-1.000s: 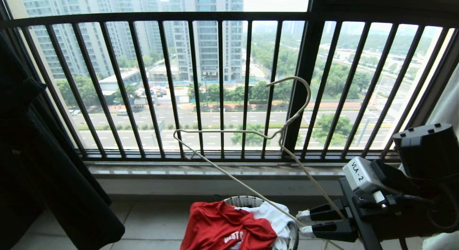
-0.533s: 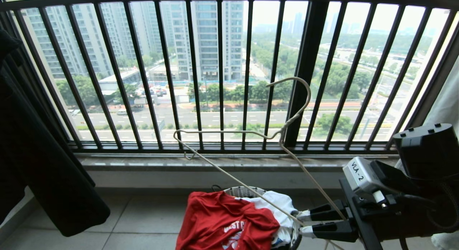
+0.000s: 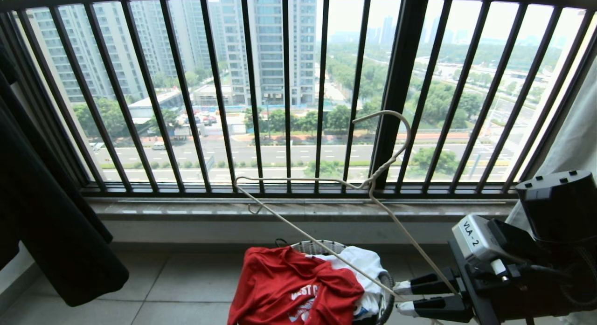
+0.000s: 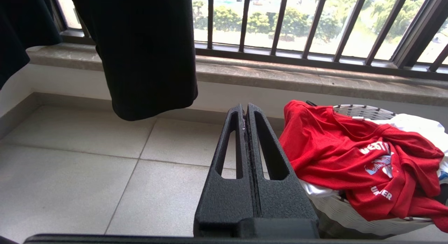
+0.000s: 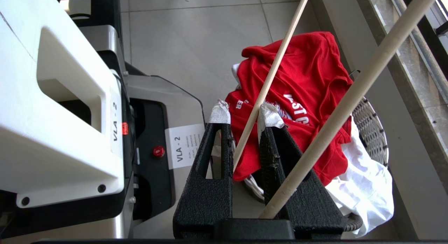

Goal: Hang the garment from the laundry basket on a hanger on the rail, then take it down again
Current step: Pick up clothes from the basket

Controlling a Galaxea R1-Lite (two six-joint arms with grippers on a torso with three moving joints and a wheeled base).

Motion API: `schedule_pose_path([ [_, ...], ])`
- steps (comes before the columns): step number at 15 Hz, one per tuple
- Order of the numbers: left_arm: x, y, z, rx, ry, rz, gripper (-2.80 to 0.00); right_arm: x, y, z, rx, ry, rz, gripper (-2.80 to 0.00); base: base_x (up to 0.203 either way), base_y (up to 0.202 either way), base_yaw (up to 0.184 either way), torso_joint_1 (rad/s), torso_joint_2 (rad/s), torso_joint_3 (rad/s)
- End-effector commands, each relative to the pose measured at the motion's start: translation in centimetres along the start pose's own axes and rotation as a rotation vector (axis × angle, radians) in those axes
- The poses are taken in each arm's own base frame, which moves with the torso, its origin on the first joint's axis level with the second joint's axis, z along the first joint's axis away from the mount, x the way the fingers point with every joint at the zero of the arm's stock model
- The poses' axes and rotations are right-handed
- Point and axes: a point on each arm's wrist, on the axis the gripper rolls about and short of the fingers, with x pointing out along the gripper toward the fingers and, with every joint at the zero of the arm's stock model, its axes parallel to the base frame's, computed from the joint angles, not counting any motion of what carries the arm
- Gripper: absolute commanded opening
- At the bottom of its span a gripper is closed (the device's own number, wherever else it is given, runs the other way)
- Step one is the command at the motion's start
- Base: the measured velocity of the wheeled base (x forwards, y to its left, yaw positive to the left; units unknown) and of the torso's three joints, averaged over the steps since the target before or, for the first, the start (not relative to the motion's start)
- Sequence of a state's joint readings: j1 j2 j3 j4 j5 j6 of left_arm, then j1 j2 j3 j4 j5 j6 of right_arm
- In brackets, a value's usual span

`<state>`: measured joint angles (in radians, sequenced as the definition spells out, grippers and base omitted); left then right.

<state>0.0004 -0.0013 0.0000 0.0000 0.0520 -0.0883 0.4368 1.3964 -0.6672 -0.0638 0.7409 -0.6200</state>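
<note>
One thin white wire hanger [image 3: 326, 208], with a small hooked notch at its far end, was clamped in the right gripper [image 3: 405, 297]. The tape-tipped black fingers [image 5: 271, 117] were closed on a lower wire of the frame; its hook rose in front of the black barred window railing [image 3: 401, 82].

One red short-sleeved T-shirt [image 3: 294, 292] with white lettering lay crumpled on top of the small round white-rimmed laundry basket [image 3: 322, 246], partly spilling over its near rim. White cloth [image 3: 366, 264] lay beside it in the same basket. The hanger's long lower wire passed just above the shirt, with the right gripper just beside the basket.

One left gripper [image 4: 246, 112] hung idle beside the basket on the side away from the right gripper, its fingers pressed together and holding nothing.

One black hanging cloth [image 3: 51, 222] hung well apart from the basket, on the left gripper's side.

No overhead rail was in view.

Handling note, as judgement: the step appeared to be bringing hanger and shirt together. It would be done well by keeping the clamp firm so the wire could not swivel, holding the frame clear of the white cloth, and having the left gripper lift the shirt by the neck opening alone. The notched end could snag the fabric or the basket weave.
</note>
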Motion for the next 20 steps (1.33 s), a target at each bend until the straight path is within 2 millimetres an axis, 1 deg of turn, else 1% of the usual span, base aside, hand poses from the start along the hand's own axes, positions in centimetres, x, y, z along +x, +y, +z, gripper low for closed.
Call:
schedule_pose_path([
  [1,0.0,0.0,0.0,-0.001,0.001,0.003,-2.8,-0.2,0.0,-0.2,-0.002,-0.001,-0.005,-2.8,0.0,0.0,0.0,0.0,0.0,0.0],
  [4,0.0,0.0,0.0,-0.001,0.0,0.001,-2.8,-0.8,0.4,0.1,0.006,-0.013,-0.02,-2.8,0.0,0.0,0.0,0.0,0.0,0.0],
  [10,0.0,0.0,0.0,-0.001,0.0,0.001,-2.8,-0.7,0.2,0.2,0.013,-0.015,-0.019,-2.8,0.0,0.0,0.0,0.0,0.0,0.0],
  [20,0.0,0.0,0.0,-0.001,0.001,0.002,-2.8,-1.0,-0.1,0.8,0.001,-0.029,-0.04,-2.8,0.0,0.0,0.0,0.0,0.0,0.0],
])
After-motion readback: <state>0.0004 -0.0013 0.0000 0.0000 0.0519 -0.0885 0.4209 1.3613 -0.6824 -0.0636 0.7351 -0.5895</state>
